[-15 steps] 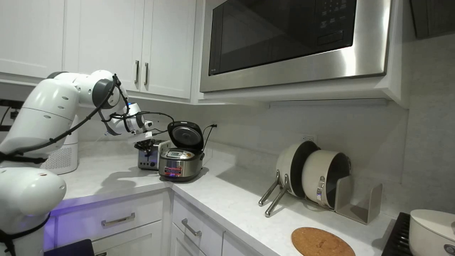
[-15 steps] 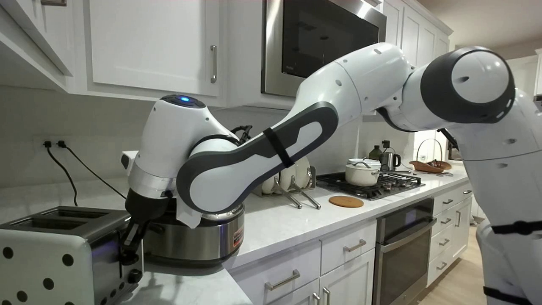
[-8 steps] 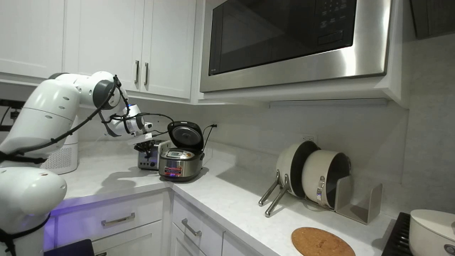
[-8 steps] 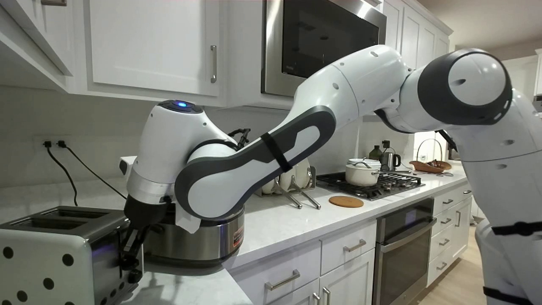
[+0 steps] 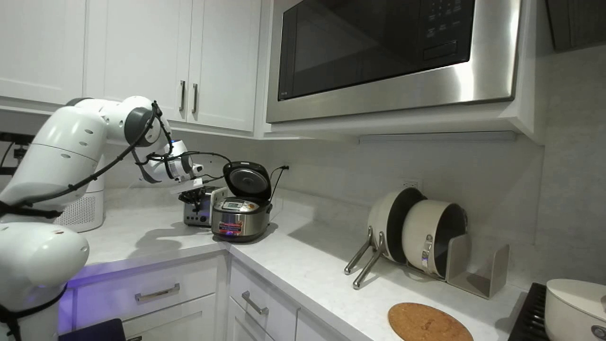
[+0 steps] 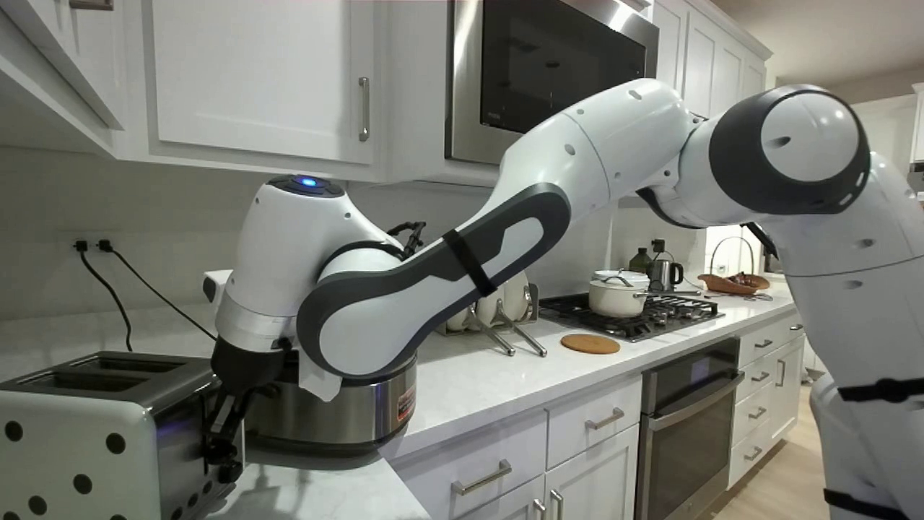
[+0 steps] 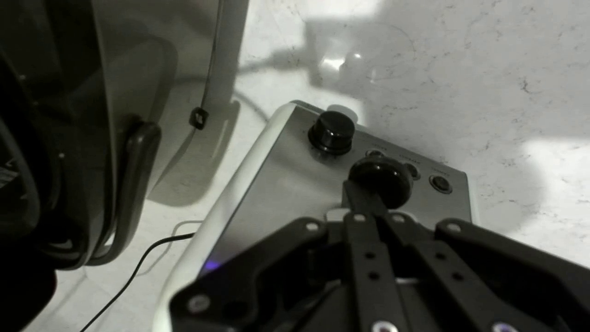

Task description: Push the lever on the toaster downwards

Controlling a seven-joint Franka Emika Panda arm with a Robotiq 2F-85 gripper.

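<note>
The silver toaster [image 5: 192,219] stands on the counter beside the round cooker. In an exterior view its white side with black dots [image 6: 79,448] and top slots show. In the wrist view its metal front [image 7: 281,184] carries a black dial, small buttons and the round black lever knob [image 7: 392,180]. My gripper [image 7: 362,196] is shut, fingers together, tips pointing down against the top of the lever knob. In an exterior view the gripper [image 6: 219,431] is in front of the toaster's face, and the lever knob sits just above the dial [image 6: 230,471]. Nothing shows between the fingers.
The round cooker [image 5: 239,222] with its lid raised stands close beside the toaster and my gripper. A white canister appliance [image 5: 80,211] is behind the arm. Cords run from the wall outlet [image 6: 90,242]. Upper cabinets [image 6: 253,79] hang above the arm.
My gripper and arm have moved down a little along the toaster's front. The lever knob has moved down with the fingertips, closer to the dial.
</note>
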